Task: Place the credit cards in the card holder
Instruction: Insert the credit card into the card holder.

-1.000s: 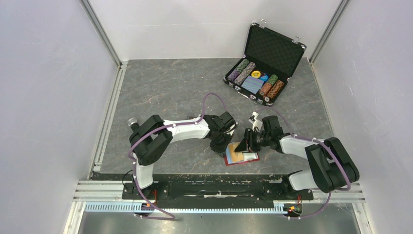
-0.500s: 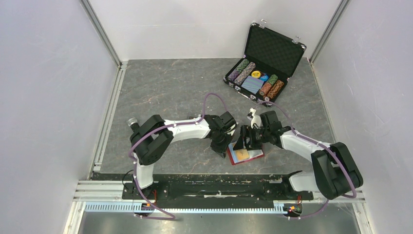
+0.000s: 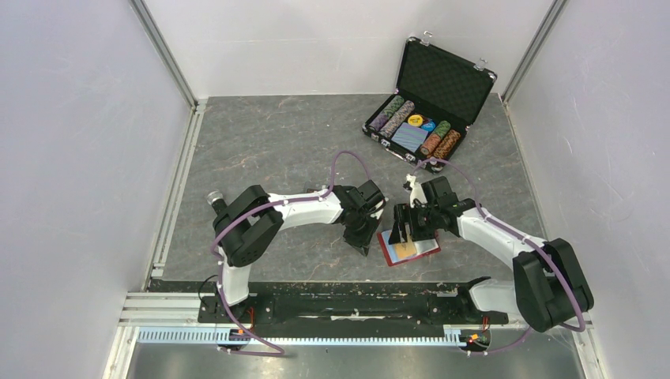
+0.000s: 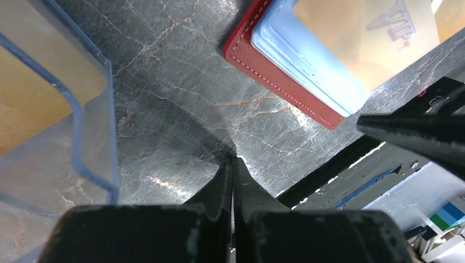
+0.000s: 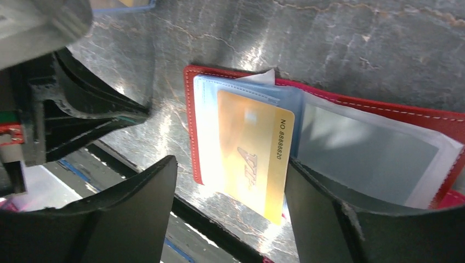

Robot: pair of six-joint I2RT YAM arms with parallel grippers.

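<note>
The red card holder [image 3: 430,249] lies open on the mat near the front edge, its pale blue-grey lining up. A gold credit card [image 5: 255,148] sits partly in a lining pocket [image 5: 219,90] and sticks out past the holder's edge. My right gripper [image 5: 230,164] hovers open over it, one finger on each side of the card, gripping nothing. My left gripper [image 4: 233,160] is shut and empty, tips on the mat just left of the card holder [image 4: 274,76]. Another orange-gold card [image 4: 27,104] lies in a clear tray.
The clear plastic tray [image 4: 107,115] stands close to the left gripper's left side. An open black case [image 3: 430,95] with poker chips and a blue deck sits at the back right. The black front rail [image 3: 355,304] runs just in front of the card holder.
My right gripper has opened and let go of the gold card, drawing back a little. The card holder has slid slightly right. The left gripper has stayed shut in place.
</note>
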